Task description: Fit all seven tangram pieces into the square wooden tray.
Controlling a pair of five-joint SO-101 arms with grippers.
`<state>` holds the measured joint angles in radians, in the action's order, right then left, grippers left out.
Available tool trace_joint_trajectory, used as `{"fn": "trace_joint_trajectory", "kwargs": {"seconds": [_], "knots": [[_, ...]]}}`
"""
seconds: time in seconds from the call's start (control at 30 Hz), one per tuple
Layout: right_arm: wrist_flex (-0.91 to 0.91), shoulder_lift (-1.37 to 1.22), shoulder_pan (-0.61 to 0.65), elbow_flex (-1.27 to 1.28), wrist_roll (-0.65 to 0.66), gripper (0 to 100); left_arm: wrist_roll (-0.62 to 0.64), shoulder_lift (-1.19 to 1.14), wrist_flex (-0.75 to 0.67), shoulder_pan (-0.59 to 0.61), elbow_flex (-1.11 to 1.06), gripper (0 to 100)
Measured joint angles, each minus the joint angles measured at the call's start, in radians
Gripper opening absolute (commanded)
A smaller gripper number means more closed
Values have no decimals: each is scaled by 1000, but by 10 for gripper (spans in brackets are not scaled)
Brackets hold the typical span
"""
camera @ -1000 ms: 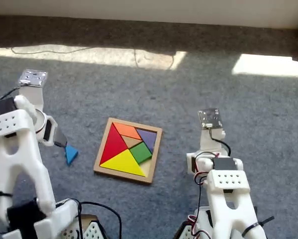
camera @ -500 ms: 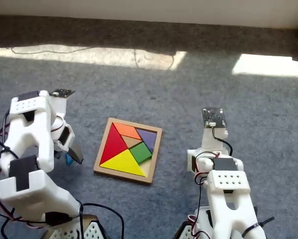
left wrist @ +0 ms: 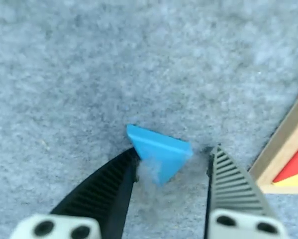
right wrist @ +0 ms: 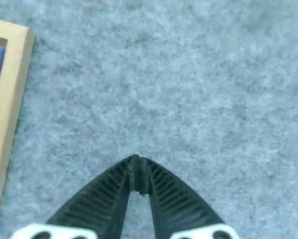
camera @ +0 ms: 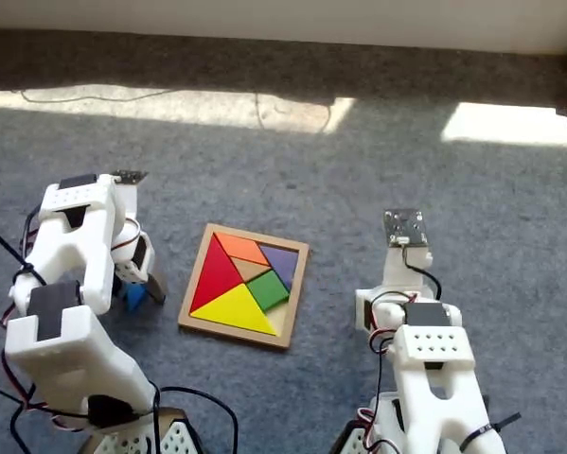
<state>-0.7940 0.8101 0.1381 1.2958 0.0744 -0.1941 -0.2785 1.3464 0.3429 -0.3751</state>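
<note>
The blue triangle (left wrist: 158, 149) is lying flat on the grey carpet (camera: 359, 170) just left of the wooden tray (camera: 234, 332). The left pincer (left wrist: 174, 152) is standing open astride it, 1 finger touching a corner and the other just beside. The tray is holding 6 pieces: red triangle (camera: 210, 276), yellow triangle (camera: 231, 307), green piece (camera: 267, 289), tan triangle (camera: 252, 270), purple piece (camera: 281, 262) and orange piece (camera: 241, 249). Right of the tray, the right pincer (right wrist: 139, 177) is hanging over carpet, fingers pressed together.
</note>
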Motion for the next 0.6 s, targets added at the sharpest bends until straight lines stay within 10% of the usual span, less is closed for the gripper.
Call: {"fn": "trace_joint_trajectory", "kwargs": {"seconds": [0.6], "knots": [[0, 0, 0, 0, 0, 4, 25, 0, -28, 17, 0, 108]]}}
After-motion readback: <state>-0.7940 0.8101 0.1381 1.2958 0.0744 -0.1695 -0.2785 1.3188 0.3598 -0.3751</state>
